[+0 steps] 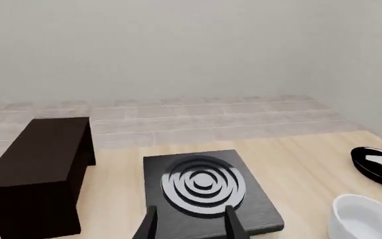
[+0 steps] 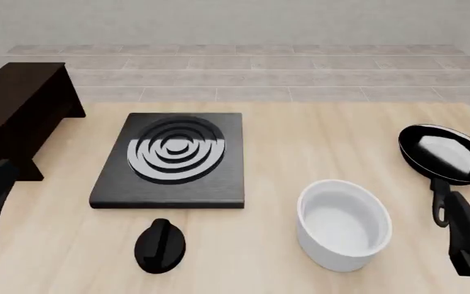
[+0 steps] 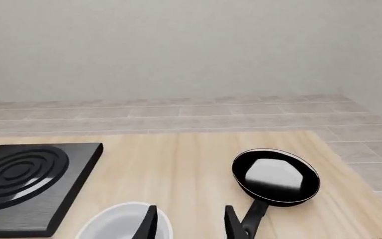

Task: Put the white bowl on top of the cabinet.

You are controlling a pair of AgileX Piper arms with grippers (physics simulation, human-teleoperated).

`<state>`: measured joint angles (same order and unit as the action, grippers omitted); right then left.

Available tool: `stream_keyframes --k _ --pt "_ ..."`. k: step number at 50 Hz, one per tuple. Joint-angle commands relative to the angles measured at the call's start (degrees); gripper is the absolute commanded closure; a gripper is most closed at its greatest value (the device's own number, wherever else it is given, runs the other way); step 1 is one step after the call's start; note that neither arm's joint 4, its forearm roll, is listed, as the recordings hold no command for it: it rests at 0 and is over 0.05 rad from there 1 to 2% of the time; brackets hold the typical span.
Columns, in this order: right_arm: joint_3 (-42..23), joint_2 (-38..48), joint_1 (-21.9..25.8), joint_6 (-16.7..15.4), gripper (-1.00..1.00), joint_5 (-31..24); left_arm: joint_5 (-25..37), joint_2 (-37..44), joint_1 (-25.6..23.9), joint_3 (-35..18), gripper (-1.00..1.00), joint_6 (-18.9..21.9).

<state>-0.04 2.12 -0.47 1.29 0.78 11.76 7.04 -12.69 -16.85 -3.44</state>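
- We see the bowl [image 2: 344,224] upright on the worktop [image 2: 317,141], toward the near right, between the stove plate [image 2: 172,160] and the pan [image 2: 445,154].
- The cabinet [image 2: 19,113] stands at the far left of the worktop, well apart from the bowl, its flat top bare.
- The stove plate lies just beside the cabinet, grey rings facing up.
- A black knob [image 2: 160,245] lies on the worktop near the plate's front edge.
- The pan sits at the right edge, its handle pointing toward us, a white glare inside it.
- Our left tool [image 1: 191,224] hangs short of the stove plate; its two fingers stand apart with nothing between them.
- Our right tool [image 3: 191,224] hovers between the bowl's rim and the pan's handle; its fingers are also spread and hold nothing.
- In the front view both arms show only at the lower corners, touching nothing.
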Motion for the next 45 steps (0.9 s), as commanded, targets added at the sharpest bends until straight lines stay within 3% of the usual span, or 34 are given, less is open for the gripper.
stream_keyframes --k 1,3,8,18,21,25,27,29,33,40,43,45 --pt "0.0 0.5 -0.1 0.3 -1.0 0.2 -3.6 11.1 -11.4 -4.6 -1.0 3.1" --pt "0.0 0.6 0.0 0.2 -1.0 0.2 -6.0 15.2 -15.2 -5.4 -1.0 4.9" --pt "0.0 0.9 -0.1 0.5 -1.0 0.5 -8.4 19.4 -18.2 -7.0 -1.0 8.2" --pt "0.0 1.2 -0.2 0.8 -1.0 0.7 -12.6 30.4 -25.4 -9.9 -1.0 5.5" --pt "0.0 1.4 -0.2 0.8 -1.0 0.9 -13.2 33.5 -27.9 -11.3 -1.0 7.3" --pt "0.0 1.3 -0.2 0.8 -1.0 0.8 -13.6 36.7 -30.1 -13.0 -1.0 9.4" --pt "0.0 1.5 -0.3 0.8 -1.0 0.9 -13.5 38.6 -31.1 -14.1 -1.0 8.6" --pt "0.0 1.5 -0.3 0.9 -1.0 1.0 -14.3 40.8 -33.6 -14.8 -1.0 10.9" --pt "0.0 1.5 -0.2 1.6 -1.0 0.9 -14.5 46.0 -37.4 -17.1 -1.0 11.1" --pt "0.0 1.9 -0.2 1.3 -1.0 1.2 -12.2 50.3 -41.7 -22.1 -1.0 13.4" --pt "0.0 2.4 -0.5 1.5 -1.0 1.7 -10.4 52.5 -45.2 -25.1 -1.0 11.8" --pt "0.0 2.2 -0.5 1.4 -1.0 1.5 -10.1 54.1 -47.3 -26.1 -1.0 13.7"
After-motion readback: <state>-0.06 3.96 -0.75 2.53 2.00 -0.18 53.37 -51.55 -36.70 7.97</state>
